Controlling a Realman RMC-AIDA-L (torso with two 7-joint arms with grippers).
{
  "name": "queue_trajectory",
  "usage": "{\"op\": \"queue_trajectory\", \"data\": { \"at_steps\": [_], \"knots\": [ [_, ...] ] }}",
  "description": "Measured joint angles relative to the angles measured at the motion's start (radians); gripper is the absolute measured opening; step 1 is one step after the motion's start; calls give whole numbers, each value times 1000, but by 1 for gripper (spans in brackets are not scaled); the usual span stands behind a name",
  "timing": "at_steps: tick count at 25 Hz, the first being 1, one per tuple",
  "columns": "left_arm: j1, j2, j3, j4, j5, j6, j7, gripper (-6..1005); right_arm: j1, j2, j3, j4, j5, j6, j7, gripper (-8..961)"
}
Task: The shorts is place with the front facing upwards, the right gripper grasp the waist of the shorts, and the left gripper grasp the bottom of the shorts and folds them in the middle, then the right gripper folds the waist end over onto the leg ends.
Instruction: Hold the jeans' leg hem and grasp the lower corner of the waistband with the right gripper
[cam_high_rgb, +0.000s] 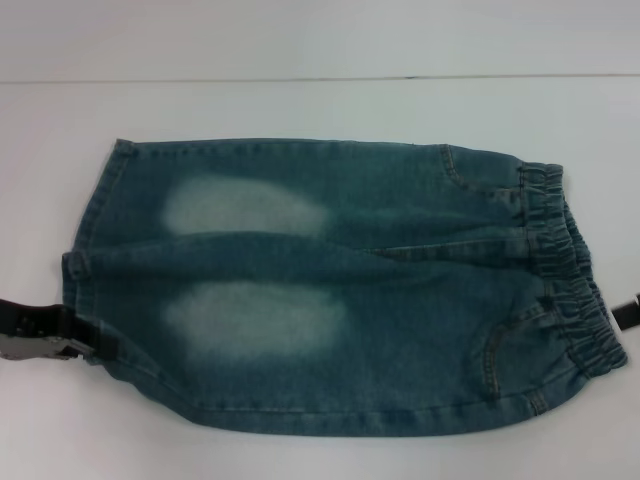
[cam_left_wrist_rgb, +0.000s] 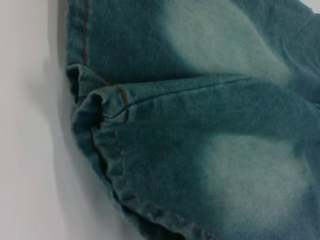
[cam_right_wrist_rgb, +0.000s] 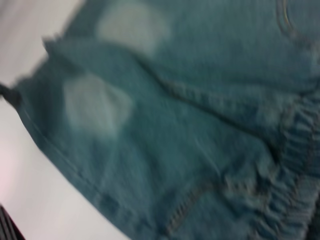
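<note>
The blue denim shorts (cam_high_rgb: 330, 285) lie flat on the white table, front up. Their elastic waist (cam_high_rgb: 570, 270) is at the right and the leg ends (cam_high_rgb: 85, 265) at the left. My left gripper (cam_high_rgb: 88, 345) sits low at the hem of the near leg, touching its edge. The left wrist view shows that hem (cam_left_wrist_rgb: 107, 107) close up, slightly bunched where the two legs meet. Only a dark tip of my right gripper (cam_high_rgb: 628, 312) shows at the picture's right edge, just beside the waistband (cam_right_wrist_rgb: 285, 165).
The white table (cam_high_rgb: 320, 110) runs on behind the shorts to a pale back wall. A narrow strip of table (cam_high_rgb: 120, 450) lies in front of the near hem.
</note>
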Motion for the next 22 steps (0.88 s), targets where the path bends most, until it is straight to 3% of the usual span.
{"op": "queue_trajectory", "data": {
  "at_steps": [10, 18, 22],
  "knots": [
    [-9, -5, -1, 0, 0, -1, 0, 96, 56, 21, -80, 7, -128, 30, 3, 902],
    [-13, -10, -5, 0, 0, -1, 0, 96, 83, 61, -129, 12, -203, 63, 7, 895],
    [-16, -11, -3, 0, 0, -3, 0, 97, 88, 71, -135, 12, -221, 72, 7, 891]
  ]
}}
